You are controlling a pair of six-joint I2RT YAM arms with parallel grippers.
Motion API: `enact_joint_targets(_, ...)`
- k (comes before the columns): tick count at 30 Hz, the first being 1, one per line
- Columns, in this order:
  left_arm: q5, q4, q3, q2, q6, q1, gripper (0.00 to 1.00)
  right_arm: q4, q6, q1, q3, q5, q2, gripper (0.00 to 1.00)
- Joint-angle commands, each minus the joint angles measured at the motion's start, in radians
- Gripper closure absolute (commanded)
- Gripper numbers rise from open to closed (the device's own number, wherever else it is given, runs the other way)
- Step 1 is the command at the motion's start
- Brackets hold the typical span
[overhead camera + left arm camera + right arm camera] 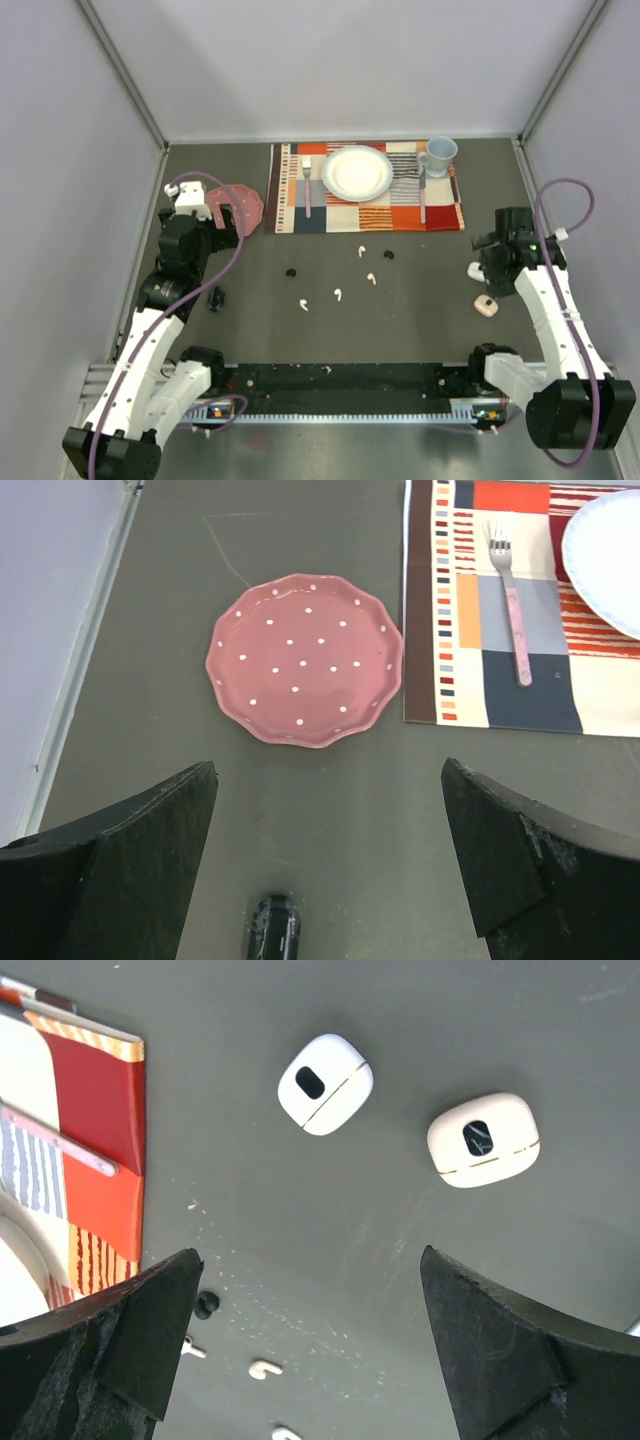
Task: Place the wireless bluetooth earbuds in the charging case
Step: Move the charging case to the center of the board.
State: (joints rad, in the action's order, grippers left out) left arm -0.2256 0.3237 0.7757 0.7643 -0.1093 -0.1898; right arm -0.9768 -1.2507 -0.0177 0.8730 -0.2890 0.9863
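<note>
Mid-worktop (420, 320), in front of the patchwork placemat (440, 215): I see six tiny earbuds lying loose on the dark surface, all apart from each other. Black pair (291, 271), pale pink pair (362, 251), white pair (338, 294).

Right side: white rounded charging case (325, 1084) and cream rounded charging case (483, 1140) lie flat, near each other but not touching. Each has a dark oval window facing up.

Right tool (310, 1255) hangs above those two cases, jaws spread wide, nothing between them.

Left tool (328, 770) is also spread wide and has hold of nothing. It sits over bare worktop just short of the pink scalloped plate with white dots (305, 660), which lies just left of the placemat.

Small glossy black object (272, 930) sits at the bottom edge of the left wrist view; can't tell what it is.

On the placemat: white round plate (357, 172), pink-handled fork (510, 600) left of it, pale blue mug (438, 155) at the far right corner.
</note>
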Motion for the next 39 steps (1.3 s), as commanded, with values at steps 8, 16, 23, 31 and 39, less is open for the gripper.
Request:
enact_joint_targets(8,-0.055,-0.002,-0.006,-0.006,0.033,0.003,0.01,-0.043,-0.260,-0.036,0.102,-0.107,0.188,0.11)
enact_joint_targets(16,-0.040,-0.003,-0.004,0.012,0.036,0.001,0.01,0.000,-0.184,-0.106,0.188,-0.021,0.406,0.21)
enact_joint_targets(23,-0.038,-0.002,-0.003,0.024,0.037,0.003,0.01,0.052,-0.207,-0.128,0.156,0.013,0.468,0.20)
enact_joint_targets(31,-0.055,0.005,0.002,0.029,0.039,0.003,0.01,0.082,-0.237,-0.148,0.130,0.025,0.558,0.20)
enact_joint_targets(39,-0.060,0.006,0.002,0.038,0.042,0.003,0.01,0.159,-0.262,-0.180,0.103,0.065,0.618,0.23)
